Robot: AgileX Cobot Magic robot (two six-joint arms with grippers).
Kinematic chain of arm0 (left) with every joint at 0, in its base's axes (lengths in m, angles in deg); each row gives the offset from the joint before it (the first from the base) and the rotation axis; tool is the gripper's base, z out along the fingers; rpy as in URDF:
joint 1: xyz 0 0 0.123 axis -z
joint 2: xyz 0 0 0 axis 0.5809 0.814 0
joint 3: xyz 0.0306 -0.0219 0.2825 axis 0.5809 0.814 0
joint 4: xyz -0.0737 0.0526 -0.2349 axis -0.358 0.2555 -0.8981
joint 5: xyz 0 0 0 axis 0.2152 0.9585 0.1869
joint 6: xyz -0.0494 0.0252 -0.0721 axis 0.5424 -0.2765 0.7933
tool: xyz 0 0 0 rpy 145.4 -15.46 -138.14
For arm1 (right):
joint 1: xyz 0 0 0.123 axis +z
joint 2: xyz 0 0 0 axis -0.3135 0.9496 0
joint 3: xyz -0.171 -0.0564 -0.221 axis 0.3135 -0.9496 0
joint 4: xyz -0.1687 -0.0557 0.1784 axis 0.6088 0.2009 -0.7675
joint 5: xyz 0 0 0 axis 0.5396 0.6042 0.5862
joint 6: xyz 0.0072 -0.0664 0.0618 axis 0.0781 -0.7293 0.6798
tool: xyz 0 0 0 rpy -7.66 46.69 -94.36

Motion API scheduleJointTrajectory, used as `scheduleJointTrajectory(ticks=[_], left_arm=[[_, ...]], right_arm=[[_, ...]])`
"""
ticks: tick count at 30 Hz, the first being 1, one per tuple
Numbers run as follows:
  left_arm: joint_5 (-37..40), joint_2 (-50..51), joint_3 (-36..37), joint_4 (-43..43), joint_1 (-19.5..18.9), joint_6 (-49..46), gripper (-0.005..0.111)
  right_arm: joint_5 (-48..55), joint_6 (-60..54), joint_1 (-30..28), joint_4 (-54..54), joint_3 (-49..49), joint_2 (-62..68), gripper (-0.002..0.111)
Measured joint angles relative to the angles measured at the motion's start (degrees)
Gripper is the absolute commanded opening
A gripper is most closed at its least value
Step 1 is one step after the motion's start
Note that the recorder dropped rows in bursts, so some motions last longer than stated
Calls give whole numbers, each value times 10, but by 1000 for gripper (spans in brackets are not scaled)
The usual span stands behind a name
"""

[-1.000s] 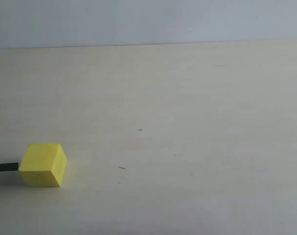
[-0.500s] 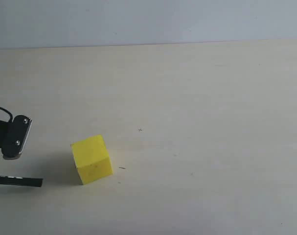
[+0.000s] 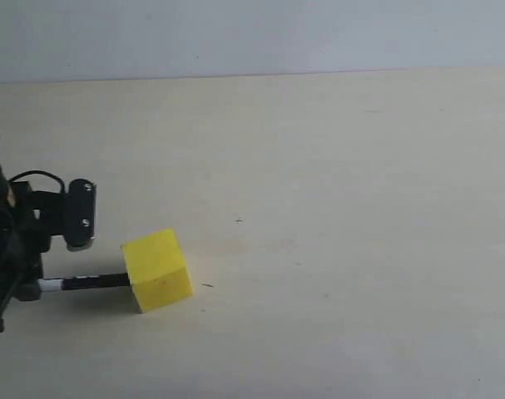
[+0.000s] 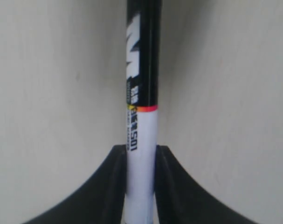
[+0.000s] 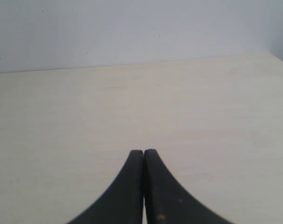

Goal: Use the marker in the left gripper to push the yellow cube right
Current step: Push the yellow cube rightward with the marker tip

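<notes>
The yellow cube [image 3: 157, 270] sits on the table at the lower left of the exterior view, turned slightly. The marker [image 3: 86, 283] lies level, its black cap end reaching the cube's left face. My left gripper [image 3: 34, 286] is at the left edge, shut on the marker's white barrel. In the left wrist view the marker [image 4: 141, 102] runs out from between the two black fingers of the left gripper [image 4: 141, 151]; the cube is hidden there. My right gripper [image 5: 143, 153] is shut on nothing above bare table and does not show in the exterior view.
A pale wooden table [image 3: 335, 208] stretches to the right of the cube, with a few tiny dark specks [image 3: 238, 220]. A light grey wall [image 3: 252, 33] stands behind the table's far edge.
My left gripper has moved right into view with the marker, whose cap now meets the cube's left face. Since a second ago the cube has shifted right and turned; it has held still this last half second.
</notes>
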Motion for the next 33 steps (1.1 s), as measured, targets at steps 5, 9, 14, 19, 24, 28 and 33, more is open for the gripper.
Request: scheduleJointTrajectory(ticks=[5, 9, 14, 19, 24, 28, 33], left_arm=[[-20, 24, -17, -4, 50, 18, 0], [7, 24, -18, 48, 44, 61, 0], [23, 24, -18, 100, 31, 104, 0], [-11, 25, -19, 96, 37, 120, 0], [-49, 42, -47, 87, 97, 139, 0], [-44, 55, -74, 86, 150, 154, 0], [15, 55, -81, 126, 157, 208, 0]], right_arm=[[0, 0, 0, 0, 0, 0, 0], [0, 0, 0, 0, 0, 0, 0], [0, 0, 0, 0, 0, 0, 0], [0, 0, 0, 0, 0, 0, 0], [0, 0, 0, 0, 0, 0, 0], [0, 0, 0, 0, 0, 0, 0], [0, 0, 0, 0, 0, 0, 0]])
